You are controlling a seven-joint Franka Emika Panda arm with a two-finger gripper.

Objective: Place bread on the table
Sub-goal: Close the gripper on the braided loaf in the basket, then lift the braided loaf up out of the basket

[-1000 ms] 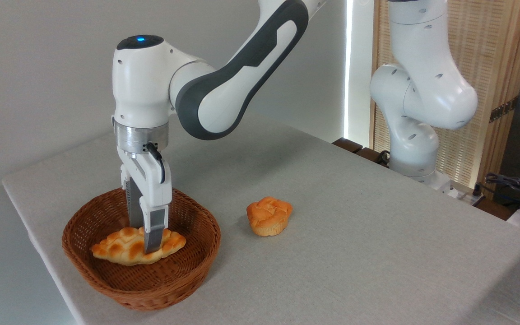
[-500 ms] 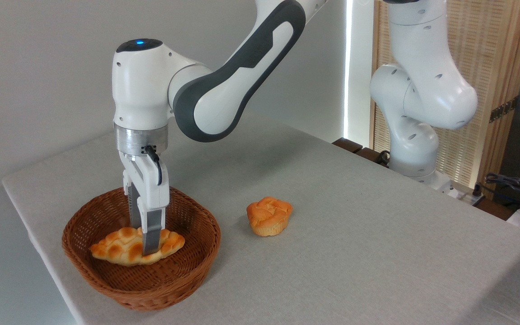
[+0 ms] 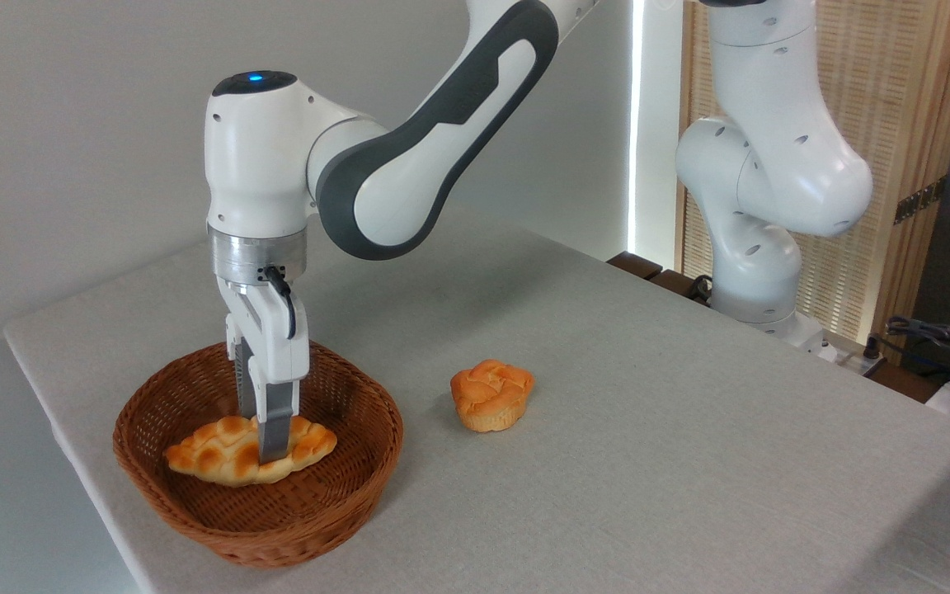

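Wicker basket point(image 3: 195, 495) sits near the bench's point(image 3: 648, 462) front-left edge, the bread point(image 3: 211, 454) lying inside it. The jaws point(image 3: 265, 445) straddle the loaf's middle, still closing on it. A bun point(image 3: 491, 394) stands just right; beyond it lies wide bare cloth. No writing is legible.

arm point(image 3: 376, 157): glossy white plastic shell, matt dark grey inserts, brushed metal ring at wrist; gripper point(image 3: 265, 441): white plastic body, matt grey fingers; basket point(image 3: 310, 511): brown woven wicker, rough; bread point(image 3: 211, 454): golden, slight sheen, bumpy braided crust; bun point(image 3: 491, 394): orange, matt, ridged; table point(image 3: 648, 429): light grey-beige cloth, matt, fine weave; screen behind point(image 3: 895, 107): pale wood frame, woven slats
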